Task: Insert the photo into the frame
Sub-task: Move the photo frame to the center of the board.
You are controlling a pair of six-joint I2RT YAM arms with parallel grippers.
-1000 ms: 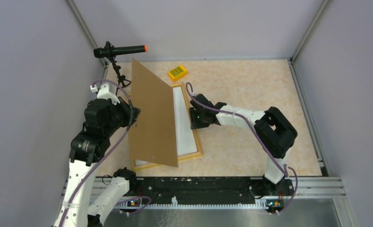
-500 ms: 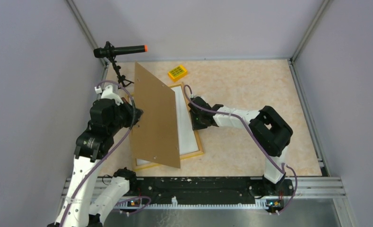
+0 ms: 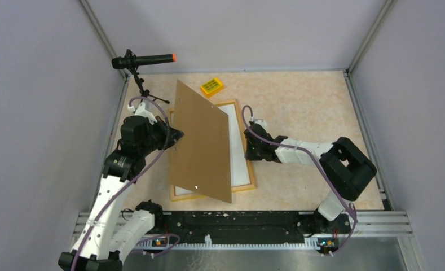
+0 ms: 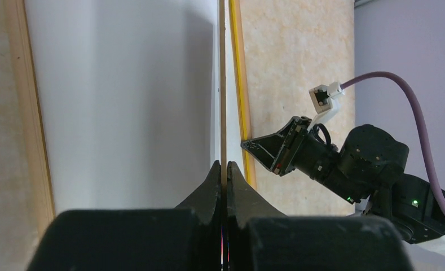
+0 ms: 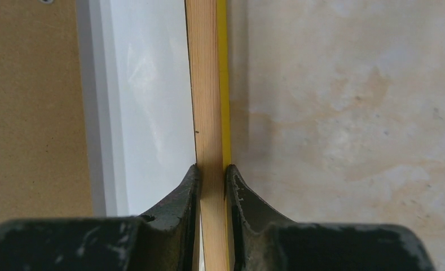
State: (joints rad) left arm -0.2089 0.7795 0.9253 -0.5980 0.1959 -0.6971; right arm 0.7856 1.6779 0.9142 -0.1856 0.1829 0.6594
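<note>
Sideways, right end effector (image 5: 212,168) clamps frame (image 5: 206,84); left end effector (image 4: 224,167) holds board (image 3: 203,141).

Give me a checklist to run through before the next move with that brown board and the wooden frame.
1. Left fingers clamped on the brown cardboard backing board's edge: ok.
2. Right fingers pinching the light wooden frame's right rail: ok.
3. White-backed rectangular paper photo lying inside the frame: ok where visible; the board hides part.
4. Board flat over the frame: not ok, it is tilted up.
5. Small yellow block apart from the frame: ok.
6. Print side facing down: cannot tell.
</note>
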